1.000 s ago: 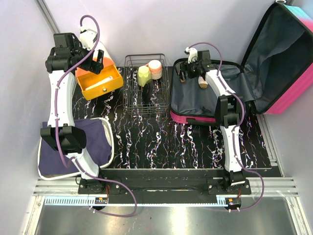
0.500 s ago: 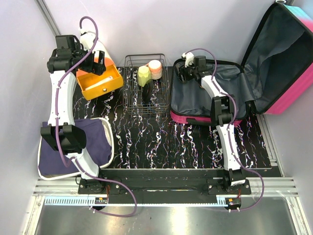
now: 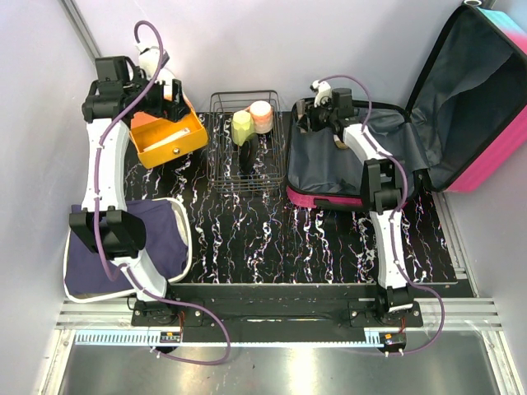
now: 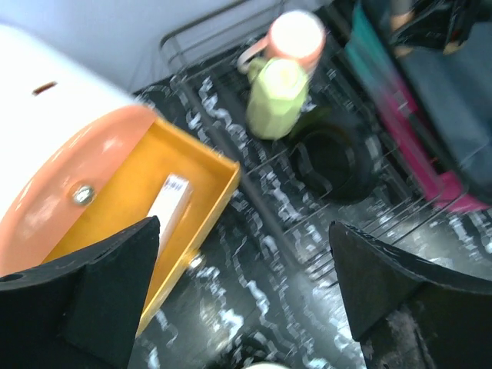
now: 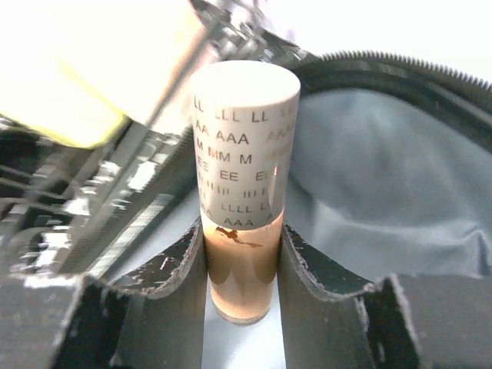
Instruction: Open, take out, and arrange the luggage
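A grey wire basket (image 3: 247, 93) holding two tumblers, one pale green (image 3: 241, 127) and one peach (image 3: 261, 115), stood just left of the hot-pink-and-teal hard-shell suitcase (image 3: 428, 123) on the black marbled tabletop (image 3: 313, 239). The suitcase lay open at the far right, lid raised, dark grey lining showing. At its far-left corner the right hand (image 5: 242, 246) pinched one white-capped, lettered cylindrical bottle (image 5: 244, 154). The left hand (image 4: 244, 227) hung spread above one orange drawer (image 3: 169, 140).

Open suitcase (image 3: 486, 90): lid corner cut off by top-right picture edge. Left wrist view motion-blurred; print on small box (image 4: 171, 203) in orange drawer (image 4: 127, 196) unreadable. Right wrist view: left of bottle (image 5: 244, 154), wire basket (image 5: 115, 178) smeared, pale yellow shape (image 5: 77, 69) too blurred to identify.
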Controlling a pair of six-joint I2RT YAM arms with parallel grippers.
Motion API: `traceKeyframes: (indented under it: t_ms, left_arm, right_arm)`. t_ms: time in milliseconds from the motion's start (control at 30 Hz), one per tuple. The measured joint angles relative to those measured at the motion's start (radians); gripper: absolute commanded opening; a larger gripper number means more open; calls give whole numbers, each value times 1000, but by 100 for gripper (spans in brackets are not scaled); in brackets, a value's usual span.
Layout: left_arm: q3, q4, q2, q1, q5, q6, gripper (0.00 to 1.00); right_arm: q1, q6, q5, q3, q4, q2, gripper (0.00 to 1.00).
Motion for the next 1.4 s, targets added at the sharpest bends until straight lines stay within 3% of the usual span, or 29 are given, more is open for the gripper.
traceKeyframes:
  t_ms: [200, 367, 533, 700, 800, 1000, 1133, 1333, 1400]
  left_arm:
    - [-41, 211, 0, -37, 167, -211, 98]
    - [-217, 577, -3, -83, 298, -507, 97]
    - [-297, 835, 19, -149, 362, -736, 96]
    - [-355, 1041, 19, -210, 399, -882, 95]
    - [-382, 1106, 19, -227, 406, -940, 94]
    - [-393, 1168, 19, -245, 405, -989, 79]
    - [-393, 1203, 19, -259, 406, -1005, 76]
    - [-410, 1240, 19, -272, 411, -1031, 61]
    - [-420, 1249, 19, -274, 414, -1043, 52]
  right_arm:
    - [-1, 208, -198, -146, 147, -240, 0]
    - [20, 406, -372, -192, 370, -393, 0]
    - [95, 586, -494, -226, 583, -446, 0]
    - [168, 690, -559, -276, 659, -446, 0]
    - [196, 732, -585, -299, 686, -446, 0]
    - [220, 782, -607, -304, 745, -446, 0]
    - [225, 814, -614, -301, 770, -444, 0]
    - [233, 853, -613, -268, 784, -424, 0]
    - [234, 864, -614, -254, 789, -411, 0]
